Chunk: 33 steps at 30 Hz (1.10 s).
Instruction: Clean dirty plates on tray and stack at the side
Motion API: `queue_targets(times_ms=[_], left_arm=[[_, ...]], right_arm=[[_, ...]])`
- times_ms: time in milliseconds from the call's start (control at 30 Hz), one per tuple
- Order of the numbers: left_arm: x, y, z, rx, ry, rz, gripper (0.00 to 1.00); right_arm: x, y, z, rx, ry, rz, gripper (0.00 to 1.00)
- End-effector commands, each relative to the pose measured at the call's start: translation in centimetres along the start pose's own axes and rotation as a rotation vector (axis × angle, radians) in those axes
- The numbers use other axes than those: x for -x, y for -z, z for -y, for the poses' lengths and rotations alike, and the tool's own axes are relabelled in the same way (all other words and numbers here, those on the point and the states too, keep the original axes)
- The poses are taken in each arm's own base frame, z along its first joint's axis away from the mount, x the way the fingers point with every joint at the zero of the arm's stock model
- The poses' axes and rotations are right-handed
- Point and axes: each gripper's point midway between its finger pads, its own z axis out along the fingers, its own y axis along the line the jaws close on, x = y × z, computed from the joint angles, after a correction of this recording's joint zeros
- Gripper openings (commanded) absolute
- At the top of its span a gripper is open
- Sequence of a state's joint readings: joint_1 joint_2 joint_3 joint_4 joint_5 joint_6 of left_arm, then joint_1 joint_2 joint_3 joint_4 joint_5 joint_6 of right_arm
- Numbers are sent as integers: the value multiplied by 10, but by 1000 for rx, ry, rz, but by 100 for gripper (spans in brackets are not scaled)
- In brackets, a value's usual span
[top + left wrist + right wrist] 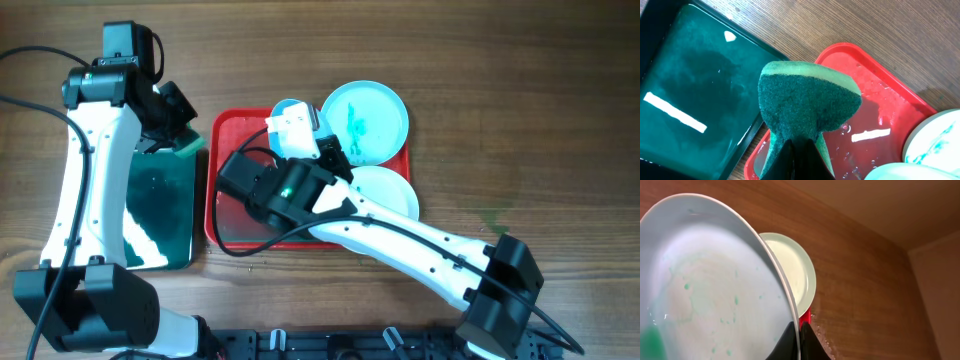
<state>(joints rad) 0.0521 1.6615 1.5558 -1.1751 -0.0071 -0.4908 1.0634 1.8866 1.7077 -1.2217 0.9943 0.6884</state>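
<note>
The red tray lies at the table's centre with water in it. My right gripper is shut on the rim of a plate with a teal smear and holds it tilted over the tray's far right corner. In the right wrist view the fingers pinch this speckled plate. A clean plate lies at the tray's right side and also shows in the right wrist view. A third plate is mostly hidden under my right wrist. My left gripper is shut on a green sponge above the tray's left rim.
A black tray with a green inside lies left of the red tray, touching or nearly touching it, and also shows in the left wrist view. My right arm crosses the red tray's front right. Bare wood lies to the right.
</note>
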Motion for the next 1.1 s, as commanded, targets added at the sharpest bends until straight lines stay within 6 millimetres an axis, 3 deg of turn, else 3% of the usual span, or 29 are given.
queue_targets(times_ms=[0, 100, 167, 333, 400, 500, 567, 667, 700, 800, 833, 967, 1000, 1067], left_arm=[[3, -1, -2, 13, -13, 7, 4], [3, -1, -2, 13, -13, 7, 4], [3, -1, -2, 13, -13, 8, 4], [3, -1, -2, 12, -13, 8, 4], [3, -1, -2, 13, -13, 8, 4], [3, -1, -2, 13, -13, 8, 4], [3, -1, -2, 12, -13, 8, 4], [4, -1, -2, 11, -13, 11, 4], [4, -1, -2, 11, -13, 10, 4], [4, -1, -2, 11, -13, 11, 4], [4, -1, -2, 11, -13, 11, 4], [5, -1, -1, 9, -13, 14, 4], [5, -1, -1, 9, -13, 14, 4], [5, -1, -1, 8, -12, 14, 4]], right_arm=[[-10, -5, 1, 13, -17, -29, 4], [-28, -16, -5, 12, 9, -63, 4], [-27, -18, -4, -2, 39, -50, 4], [24, -1, 34, -177, 91, 138, 4], [26, -1, 25, -116, 77, 128, 4], [0, -10, -3, 17, 106, 30, 4], [4, -11, 17, -108, 140, 82, 4], [34, 5, 54, -299, 99, 224, 4], [37, 5, 48, -255, 77, 218, 4], [17, -3, -10, 69, 156, 88, 4], [12, -4, -14, 98, 138, 61, 4], [6, -2, -9, 257, 33, -32, 4], [8, -6, -1, 306, -16, -66, 4], [12, -24, 32, 399, -151, -148, 4]])
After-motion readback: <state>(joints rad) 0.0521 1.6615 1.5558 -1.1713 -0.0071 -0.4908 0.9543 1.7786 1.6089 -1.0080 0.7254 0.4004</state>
